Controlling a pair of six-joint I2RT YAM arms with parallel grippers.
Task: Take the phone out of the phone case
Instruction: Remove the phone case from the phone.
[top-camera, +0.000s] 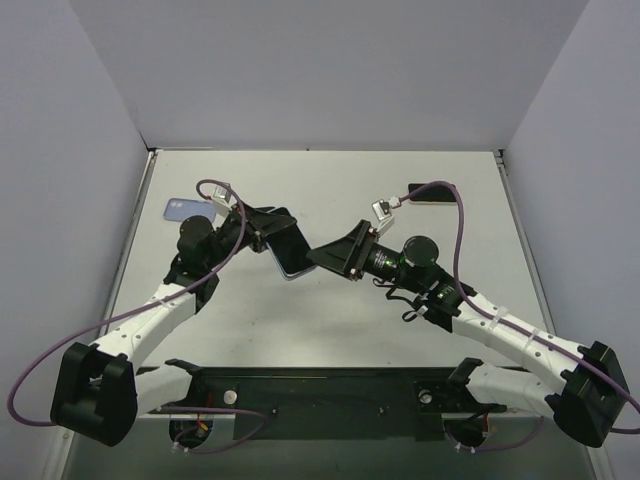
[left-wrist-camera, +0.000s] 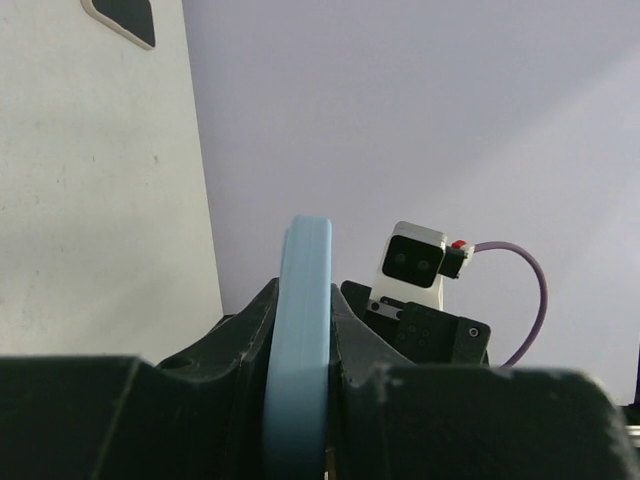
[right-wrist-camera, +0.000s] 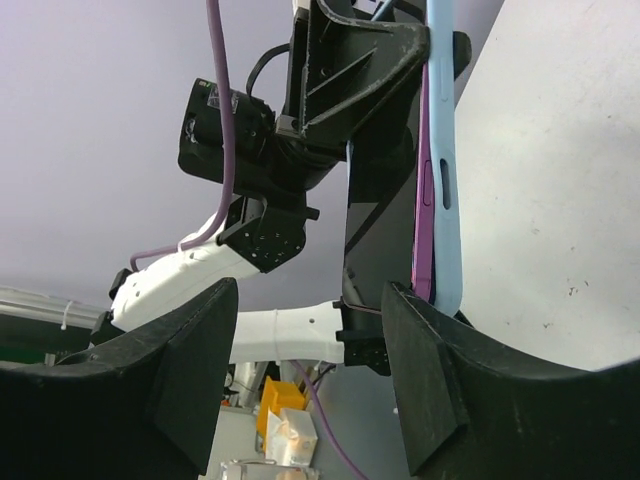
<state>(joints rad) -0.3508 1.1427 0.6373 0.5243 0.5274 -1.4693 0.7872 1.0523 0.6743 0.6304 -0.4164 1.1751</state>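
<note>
My left gripper (top-camera: 270, 232) holds the phone case (top-camera: 292, 268) up over the middle of the table, on edge. In the left wrist view its jaws (left-wrist-camera: 305, 335) are shut on the light-blue case rim (left-wrist-camera: 300, 330). In the right wrist view the case (right-wrist-camera: 446, 150) hangs edge-on, with the purple side of the phone (right-wrist-camera: 422, 210) lying against it. My right gripper (top-camera: 322, 258) sits just right of the phone's lower end. Its fingers (right-wrist-camera: 310, 345) stand apart with nothing between them, and the right fingertip (right-wrist-camera: 425, 360) is close under the phone's bottom edge.
A light-blue slab (top-camera: 185, 208) lies flat at the back left of the table. A black slab (top-camera: 430, 192) lies at the back right and also shows as a black slab (left-wrist-camera: 125, 15) in the left wrist view. Walls close in the table on three sides.
</note>
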